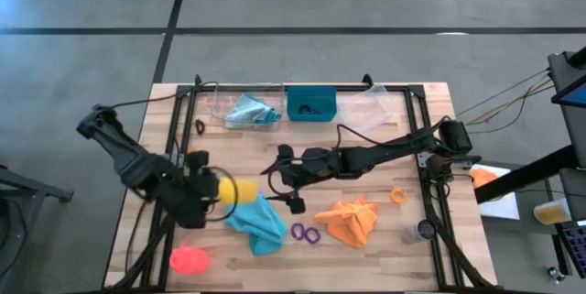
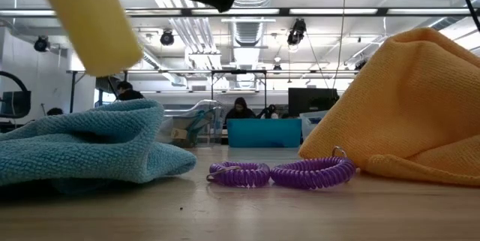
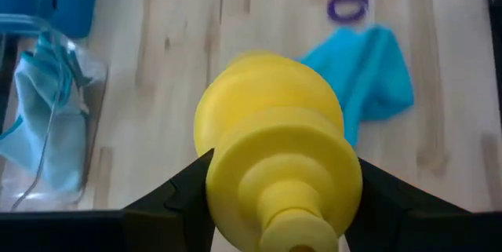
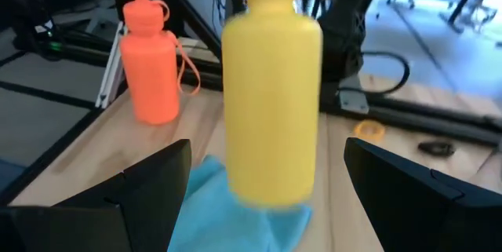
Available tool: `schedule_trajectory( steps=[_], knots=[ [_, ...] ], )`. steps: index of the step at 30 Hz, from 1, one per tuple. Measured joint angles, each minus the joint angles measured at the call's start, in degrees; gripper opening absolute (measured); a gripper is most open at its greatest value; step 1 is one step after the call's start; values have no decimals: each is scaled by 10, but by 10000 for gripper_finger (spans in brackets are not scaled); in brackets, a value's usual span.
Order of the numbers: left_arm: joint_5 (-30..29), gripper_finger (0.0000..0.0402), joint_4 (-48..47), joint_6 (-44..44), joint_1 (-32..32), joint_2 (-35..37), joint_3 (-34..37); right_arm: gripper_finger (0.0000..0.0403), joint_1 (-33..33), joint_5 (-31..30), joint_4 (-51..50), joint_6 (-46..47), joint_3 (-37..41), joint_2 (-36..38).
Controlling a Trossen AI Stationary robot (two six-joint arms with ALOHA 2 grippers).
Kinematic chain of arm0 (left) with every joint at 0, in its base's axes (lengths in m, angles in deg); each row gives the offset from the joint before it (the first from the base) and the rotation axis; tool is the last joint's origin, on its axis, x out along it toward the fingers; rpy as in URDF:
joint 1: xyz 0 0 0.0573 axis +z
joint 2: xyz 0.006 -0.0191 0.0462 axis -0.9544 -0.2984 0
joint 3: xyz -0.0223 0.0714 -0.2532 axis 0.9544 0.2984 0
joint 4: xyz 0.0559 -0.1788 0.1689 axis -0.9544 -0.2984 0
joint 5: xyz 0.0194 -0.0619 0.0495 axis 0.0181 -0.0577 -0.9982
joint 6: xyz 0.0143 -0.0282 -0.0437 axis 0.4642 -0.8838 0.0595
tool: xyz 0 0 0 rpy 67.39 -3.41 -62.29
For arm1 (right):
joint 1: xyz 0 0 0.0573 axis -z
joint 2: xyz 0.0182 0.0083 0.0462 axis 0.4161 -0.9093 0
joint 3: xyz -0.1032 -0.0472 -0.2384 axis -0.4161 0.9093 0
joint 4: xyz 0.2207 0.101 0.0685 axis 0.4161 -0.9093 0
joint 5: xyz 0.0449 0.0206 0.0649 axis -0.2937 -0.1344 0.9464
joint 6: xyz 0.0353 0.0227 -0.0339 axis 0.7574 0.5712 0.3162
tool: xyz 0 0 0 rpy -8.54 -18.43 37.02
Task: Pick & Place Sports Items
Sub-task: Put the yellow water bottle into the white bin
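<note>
A yellow bottle [image 1: 231,190] hangs above the table's left middle with my left gripper [image 1: 211,190] shut on it. In the low view the yellow bottle [image 2: 90,16] is tilted and clear of the teal cloth [image 1: 259,222] below it. My right gripper [image 1: 284,182] is open just right of the bottle, its fingers pointing at the bottle without touching it. Near the front edge lie two purple rings [image 1: 306,233], an orange cloth [image 1: 350,223] and a pink-red bottle [image 1: 189,259]. An orange ring [image 1: 397,195] lies on the table to the right. My left gripper pinches the yellow bottle's cap between its two fingers [image 3: 184,193]. The fingers come slanting down from the table's left and lie along the bottle, whose cap end [image 3: 294,228] points back at the wrist. The bottle hangs tilted, lifted clear.
At the far edge stand a teal bin [image 1: 311,103], a clear tray [image 1: 220,103] holding a pale blue cloth [image 1: 249,111], and a second clear tray [image 1: 377,102]. A small grey cylinder [image 1: 421,231] stands at the front right. People sit in the room beyond the table.
</note>
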State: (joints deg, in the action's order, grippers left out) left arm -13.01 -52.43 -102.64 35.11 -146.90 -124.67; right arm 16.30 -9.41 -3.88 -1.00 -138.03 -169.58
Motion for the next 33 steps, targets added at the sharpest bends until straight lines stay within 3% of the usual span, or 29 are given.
schedule_trajectory(
  steps=[4,9,15,21,33],
  knots=[
    [10,206,71,32,55,-2,2,337,0,-11,-1,-7,-5,3],
    [15,213,85,69,94,-22,2,337,0,-11,-6,-11,-15,5],
    [20,205,104,91,111,-50,-1,337,2,-16,-7,-31,-25,7],
    [19,206,125,94,118,-56,-1,337,5,-63,-6,-55,-25,4],
    [4,206,149,109,136,-58,-1,337,10,-64,-3,-66,-31,0]
  ],
)
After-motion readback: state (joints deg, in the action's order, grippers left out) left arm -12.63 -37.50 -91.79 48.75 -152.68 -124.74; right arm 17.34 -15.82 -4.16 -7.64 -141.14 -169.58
